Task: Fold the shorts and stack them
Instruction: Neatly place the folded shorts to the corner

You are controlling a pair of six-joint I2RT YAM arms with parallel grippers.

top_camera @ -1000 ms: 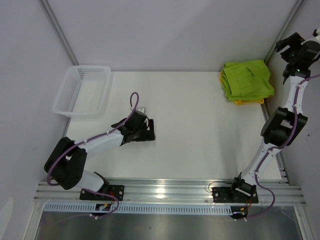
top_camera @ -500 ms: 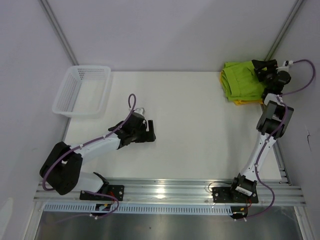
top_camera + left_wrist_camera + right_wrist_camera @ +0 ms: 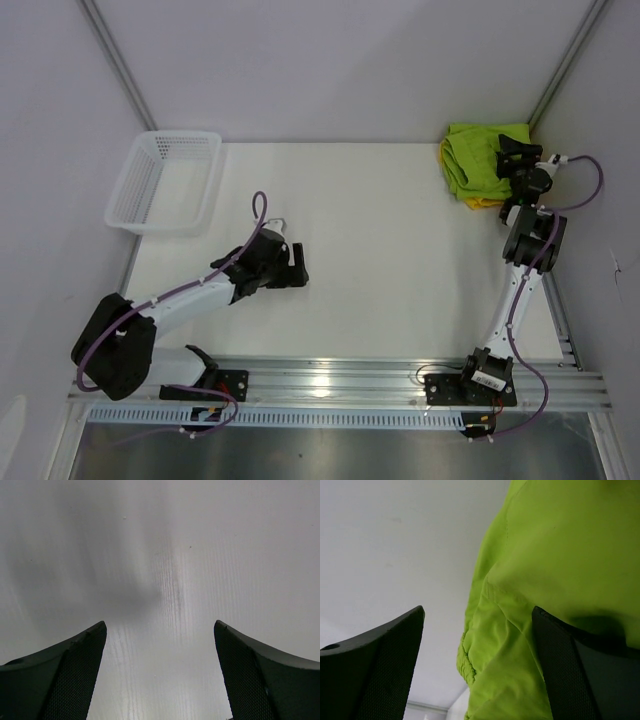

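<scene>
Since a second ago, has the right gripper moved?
Yes. In the top view the right gripper has swung left, away from the corner post, and now sits over the right edge of the lime green shorts.

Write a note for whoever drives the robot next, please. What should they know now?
Left gripper: open, empty, over the white table.
Right gripper: open at the edge of the lime green cloth shorts, gripping nothing.
Shorts: green pair lies folded on the bright yellow cloth shorts, far right corner.
Done: folding and stacking look finished.
Left: probably just lift the right arm clear.
</scene>
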